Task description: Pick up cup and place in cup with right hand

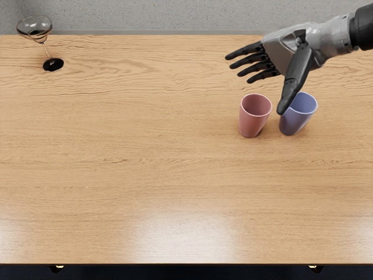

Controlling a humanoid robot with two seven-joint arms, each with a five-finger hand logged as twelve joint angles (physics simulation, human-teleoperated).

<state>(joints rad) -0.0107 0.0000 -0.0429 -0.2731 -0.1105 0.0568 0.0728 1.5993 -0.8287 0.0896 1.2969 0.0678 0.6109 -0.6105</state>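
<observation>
pink and upright, one cup [254,119] stands on the wooden surface [145,175], right of the middle of the view and toward the far side, its open mouth facing up. just beside it, to its right, is a blue cup [298,119], also upright, with a narrow strip of wood showing between the two, so neither sits inside the other. the right hand [291,51] comes in from the right edge and hangs mostly on the far side of the cups, pale grey over the back and black along the digits. its four long fingers [249,60] are spread in a loose fan toward the left, holding nothing, and the thumb [296,79] reaches down across the left part of the blue cup's rim as seen from above; whether it touches that cup i cannot tell. far off at the upper left stands a clear stemmed glass [39,36] on a round black foot, and a speckled grey wall [175,16] runs behind everything.
</observation>
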